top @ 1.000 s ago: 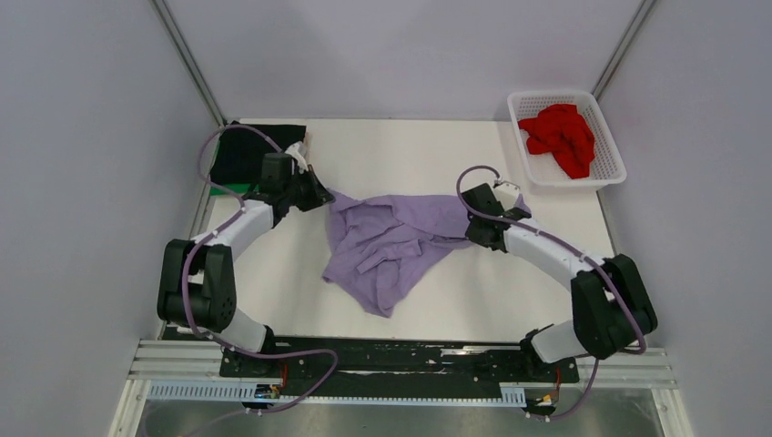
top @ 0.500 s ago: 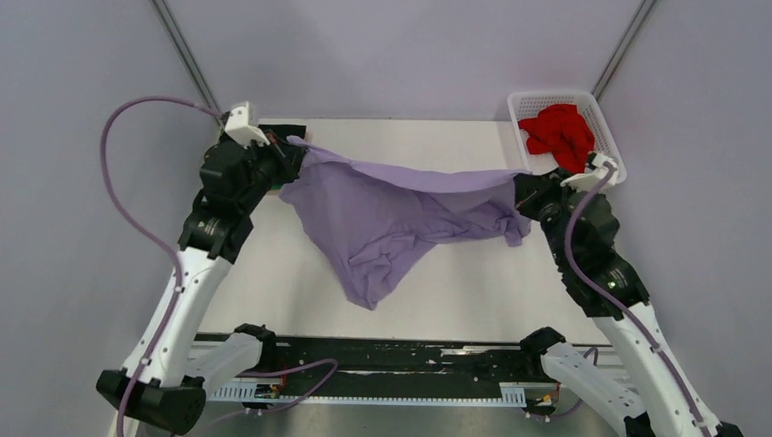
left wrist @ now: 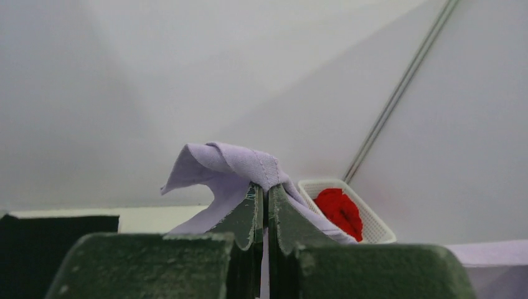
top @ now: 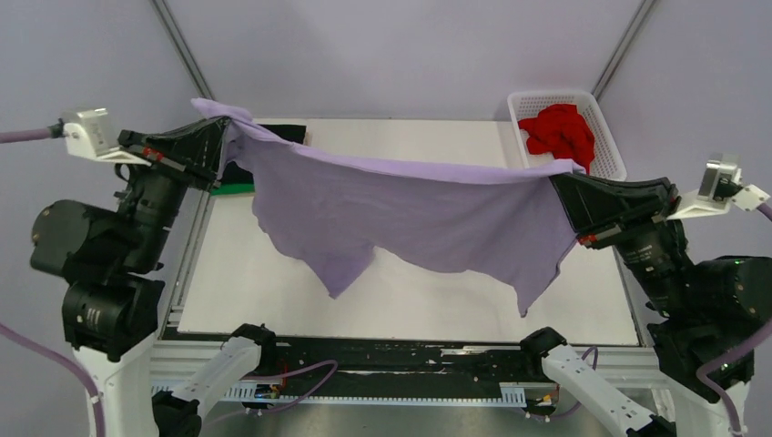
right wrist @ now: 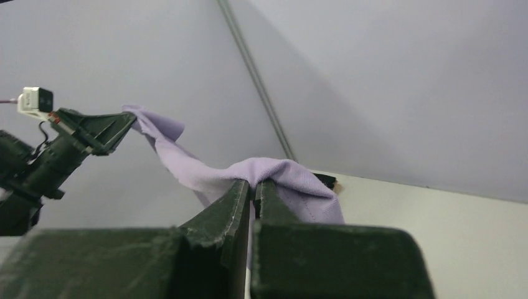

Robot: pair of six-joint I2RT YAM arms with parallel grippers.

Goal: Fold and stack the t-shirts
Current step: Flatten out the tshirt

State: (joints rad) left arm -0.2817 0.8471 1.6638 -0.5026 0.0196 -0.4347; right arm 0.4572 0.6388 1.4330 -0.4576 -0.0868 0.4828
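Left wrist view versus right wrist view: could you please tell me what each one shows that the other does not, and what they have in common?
Only the left wrist view shows the white basket with the red shirt in it. Only the right wrist view shows the left claw from outside, pinching one end of the purple shirt, with a small camera behind it. Both show their own claw shut on an edge of that shirt, as the right claw is in its view.
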